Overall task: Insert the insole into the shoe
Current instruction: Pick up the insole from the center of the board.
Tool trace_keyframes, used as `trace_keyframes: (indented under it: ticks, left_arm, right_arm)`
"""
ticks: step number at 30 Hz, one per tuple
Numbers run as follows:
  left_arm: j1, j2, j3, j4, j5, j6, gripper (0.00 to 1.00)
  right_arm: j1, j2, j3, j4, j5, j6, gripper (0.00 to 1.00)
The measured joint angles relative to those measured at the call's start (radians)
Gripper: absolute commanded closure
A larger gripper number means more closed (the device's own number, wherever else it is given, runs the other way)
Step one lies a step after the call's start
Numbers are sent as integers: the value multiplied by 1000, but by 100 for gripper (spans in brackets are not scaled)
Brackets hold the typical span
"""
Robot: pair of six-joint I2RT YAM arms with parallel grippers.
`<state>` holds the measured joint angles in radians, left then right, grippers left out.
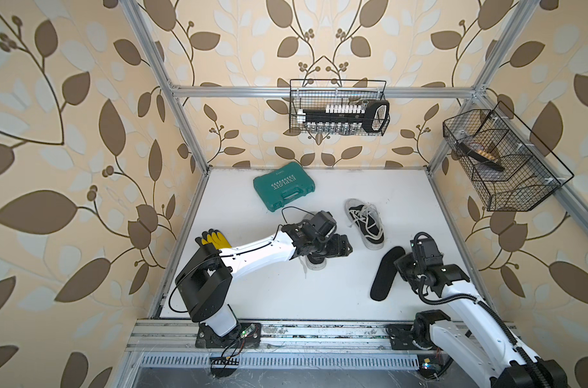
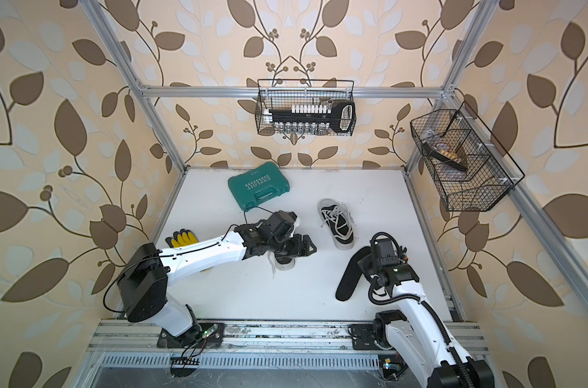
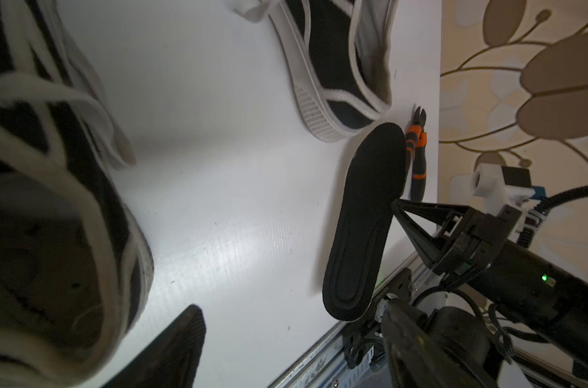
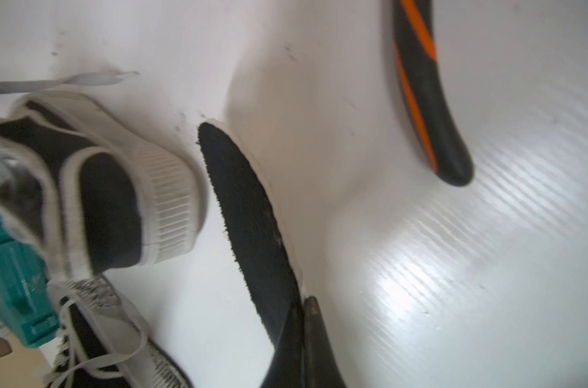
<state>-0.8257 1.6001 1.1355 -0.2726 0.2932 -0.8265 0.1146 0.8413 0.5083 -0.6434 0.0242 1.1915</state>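
Black insole runs front to back, far tip just beside the shoe; right gripper pinches its side edge, left gripper stands wide open.

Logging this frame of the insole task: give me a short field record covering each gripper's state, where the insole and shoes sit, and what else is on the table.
right gripper: shut, pinching the edge of the insole
left gripper: open, holding nothing, over the near shoe
insole: outside both shoes, one end close to the far shoe
near shoe: mostly hidden by the left arm in both top views
clutter: pliers beside the insole; green tool case; yellow glove
surface: white table
status: insole not yet inserted
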Motion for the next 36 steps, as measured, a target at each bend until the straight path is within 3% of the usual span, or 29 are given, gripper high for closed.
trace_keyframes:
  ticks: [6, 19, 28, 36]
  left_arm:
    - [102, 0, 2, 62, 89, 7, 17]
    - [180, 0, 4, 236, 221, -16, 18]
    - [219, 0, -105, 391, 288, -80, 27]
    - [290, -10, -174, 439, 327, -86, 39]
  right_arm:
    - [79, 59, 162, 34, -9, -97, 100]
    - [332, 230, 401, 53, 9, -268, 100]
    - [346, 318, 420, 124, -80, -296, 100]
    - [346, 406, 475, 234, -273, -298, 100]
